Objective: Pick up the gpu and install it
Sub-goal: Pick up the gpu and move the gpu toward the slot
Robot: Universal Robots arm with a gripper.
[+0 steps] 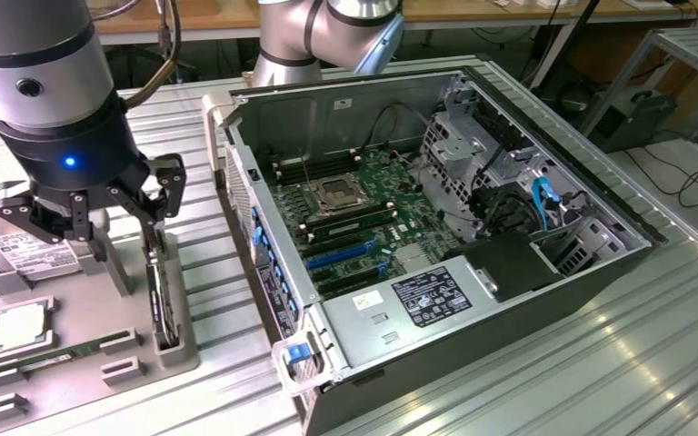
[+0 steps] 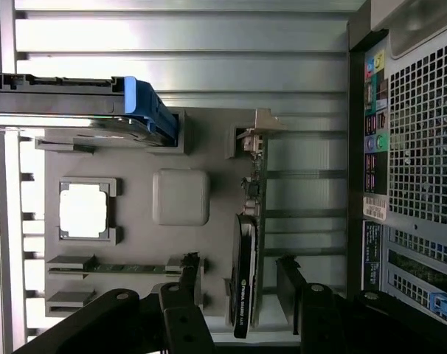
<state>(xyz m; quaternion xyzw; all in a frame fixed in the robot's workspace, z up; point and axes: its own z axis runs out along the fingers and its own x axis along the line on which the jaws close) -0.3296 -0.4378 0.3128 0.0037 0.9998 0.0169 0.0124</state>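
Ribbed metal table [image 1: 640, 363] carries everything, ribs bare at 4 o'clock of exterior view. Grey parts tray [image 1: 70, 392] lies flat on table at 8 o'clock. Open computer case [image 1: 507, 341] lies on its side on table, centre toward 3 o'clock, just beside tray, strip of bare ribs between.

The gripper [image 1: 109, 218] hangs with its jaws spread wide over the grey parts tray [image 1: 88, 318] at the exterior view's left. One finger is close to the top edge of the gpu [image 1: 164, 304], which stands on edge in its slot. A hard drive [image 1: 28, 254], a processor [image 1: 19, 327] and a memory stick [image 1: 76, 350] lie in the tray. Beside it on the ribbed metal table [image 1: 567, 372] lies the open computer case [image 1: 324, 118] — motherboard [image 1: 349, 213] exposed
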